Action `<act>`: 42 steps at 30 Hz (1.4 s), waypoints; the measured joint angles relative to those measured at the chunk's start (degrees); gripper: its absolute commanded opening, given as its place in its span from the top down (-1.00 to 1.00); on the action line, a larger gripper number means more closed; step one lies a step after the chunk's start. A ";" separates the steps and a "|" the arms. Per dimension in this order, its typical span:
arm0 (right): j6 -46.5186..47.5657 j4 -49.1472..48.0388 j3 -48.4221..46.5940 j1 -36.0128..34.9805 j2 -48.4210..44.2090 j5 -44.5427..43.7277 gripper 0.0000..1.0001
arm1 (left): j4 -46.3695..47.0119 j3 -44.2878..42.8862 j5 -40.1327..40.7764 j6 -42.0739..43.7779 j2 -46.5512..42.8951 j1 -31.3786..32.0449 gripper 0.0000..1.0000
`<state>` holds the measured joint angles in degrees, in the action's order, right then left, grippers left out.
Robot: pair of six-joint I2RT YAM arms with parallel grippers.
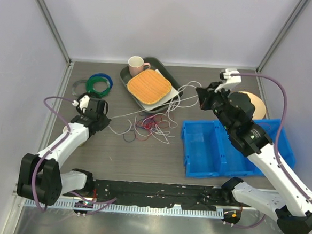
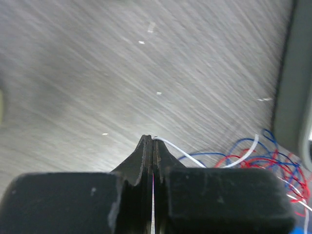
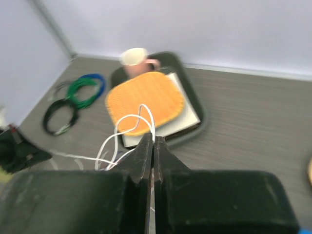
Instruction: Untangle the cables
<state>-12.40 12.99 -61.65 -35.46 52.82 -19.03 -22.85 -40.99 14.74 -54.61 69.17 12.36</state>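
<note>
A tangle of thin red, blue and white cables point(image 1: 150, 128) lies on the table in front of the tray. My left gripper point(image 1: 106, 122) sits low at the tangle's left and is shut on a white cable point(image 2: 180, 148), which runs from its tips toward the red and blue strands point(image 2: 273, 163). My right gripper point(image 1: 201, 101) is raised at the tangle's right and is shut on a white cable point(image 3: 127, 119) that loops out of its tips point(image 3: 152, 139) over the orange mat. White strands point(image 1: 181, 96) stretch from the pile toward it.
A dark tray point(image 1: 127, 87) at the back holds a pink cup point(image 1: 136, 66) and an orange mat point(image 1: 148, 87). Green, blue and black coils point(image 1: 98, 82) lie at back left. A blue bin point(image 1: 193, 152) stands right. A tan disc point(image 1: 256, 105) lies behind it.
</note>
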 measured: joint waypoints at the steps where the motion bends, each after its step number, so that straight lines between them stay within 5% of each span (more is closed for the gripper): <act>1: 0.81 -0.13 -1.64 0.42 1.57 5.38 0.76 | -0.94 0.37 1.01 0.13 -0.61 -0.48 0.99; 4: 2.62 -0.52 -5.66 0.83 6.49 18.34 0.43 | -4.76 0.70 3.96 0.85 -3.17 -1.38 0.99; 6: 3.78 0.07 -9.40 0.96 11.43 27.71 -0.26 | -7.76 -0.37 4.96 1.29 -5.86 -1.60 0.99; 11: 9.31 5.97 -16.48 0.63 22.10 42.62 -0.60 | -10.54 -8.87 4.26 3.56 -15.45 -1.62 0.99; 15: 14.97 7.54 -14.99 -1.01 23.61 46.53 -0.63 | -8.83 -17.07 -0.33 6.19 -22.53 -1.62 0.99; 25: 22.51 -12.59 -2.34 -16.46 22.64 46.86 -0.68 | -5.16 -24.59 -16.92 8.57 -25.44 -1.62 0.99; 32: 12.83 -32.13 -1.46 -17.81 37.22 47.17 -0.66 | -5.55 -25.22 -19.37 8.52 -25.42 -1.62 1.00; 42: 9.60 -45.11 2.40 -20.04 54.95 50.42 -0.62 | -6.10 -27.63 -19.32 8.55 -26.49 -1.62 1.00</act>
<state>-2.81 -32.12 -59.24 -55.51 107.77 31.40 -28.95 -68.62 -4.58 -46.06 42.68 10.74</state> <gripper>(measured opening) 0.820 0.010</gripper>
